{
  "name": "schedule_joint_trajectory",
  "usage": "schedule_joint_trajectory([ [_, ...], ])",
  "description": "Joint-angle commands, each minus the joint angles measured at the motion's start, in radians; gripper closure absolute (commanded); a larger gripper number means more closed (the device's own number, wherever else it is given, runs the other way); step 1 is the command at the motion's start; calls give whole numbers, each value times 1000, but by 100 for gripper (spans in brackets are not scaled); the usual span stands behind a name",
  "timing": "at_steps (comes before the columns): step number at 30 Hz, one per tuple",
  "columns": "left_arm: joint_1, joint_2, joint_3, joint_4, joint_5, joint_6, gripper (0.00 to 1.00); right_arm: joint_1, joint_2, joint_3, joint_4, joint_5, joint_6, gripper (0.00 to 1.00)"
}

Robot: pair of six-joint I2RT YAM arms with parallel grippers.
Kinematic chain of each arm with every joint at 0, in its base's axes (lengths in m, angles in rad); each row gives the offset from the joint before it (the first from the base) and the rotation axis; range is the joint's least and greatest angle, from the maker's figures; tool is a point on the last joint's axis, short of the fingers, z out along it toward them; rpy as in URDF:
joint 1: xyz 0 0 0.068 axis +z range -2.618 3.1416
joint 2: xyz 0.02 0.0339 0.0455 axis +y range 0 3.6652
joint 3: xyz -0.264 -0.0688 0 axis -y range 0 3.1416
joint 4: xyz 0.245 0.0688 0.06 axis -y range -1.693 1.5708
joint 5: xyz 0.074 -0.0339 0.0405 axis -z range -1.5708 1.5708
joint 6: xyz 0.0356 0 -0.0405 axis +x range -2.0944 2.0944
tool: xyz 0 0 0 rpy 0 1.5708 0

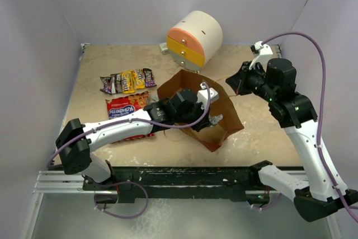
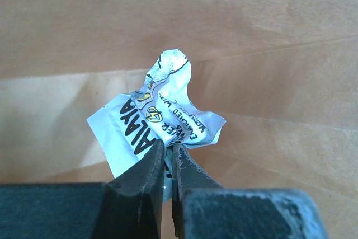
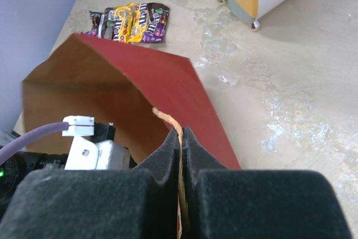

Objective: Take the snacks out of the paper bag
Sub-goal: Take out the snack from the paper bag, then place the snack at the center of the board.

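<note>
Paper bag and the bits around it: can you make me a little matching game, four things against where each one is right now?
Things:
1. silver foil packet
2. string handle
3. small candy packets
4. round white cabinet

Places:
A. at the table's far edge
B. pinched by the right fingers
C. in a row left of the paper bag
D. pinched by the left fingers, inside the bag

Pairs: 1-D, 2-B, 3-C, 4-A

Paper bag: red outside, brown inside, mouth open around the left pincer; string handle pinched in the right pincer.
Foil packet: crumpled silver-grey, printed, clamped at the left pincer's tips.
Candy packets: yellow, brown and purple, flat in a row, well left of the left pincer.
Crisp packet: red, flat, nearer, also to its left.
</note>
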Motion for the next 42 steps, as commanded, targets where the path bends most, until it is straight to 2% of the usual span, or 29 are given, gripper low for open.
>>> schedule_joint_trajectory([
  [1,1,22,78,-19,24,-42,100,1,-23,20,14,-24,-30,100],
  [8,1,56,197,-64,25,-18,100,1,41,78,2,-50,-49,100],
  [16,3,17,300,-62,26,-7,100,1,92,111,-70,-22,-78,100],
  [23,33,-47,380,-230,-140,39,100,1,71,143,-111,174,-141,100],
  [32,115,-230,432,-307,-160,112,100,1,48,137,-116,372,-233,100],
  [38,125,-239,378,-412,-454,218,100,1,61,168,-168,554,-203,100],
  [42,126,-299,144,-257,-622,343,100,1,35,160,-145,562,-180,100],
])
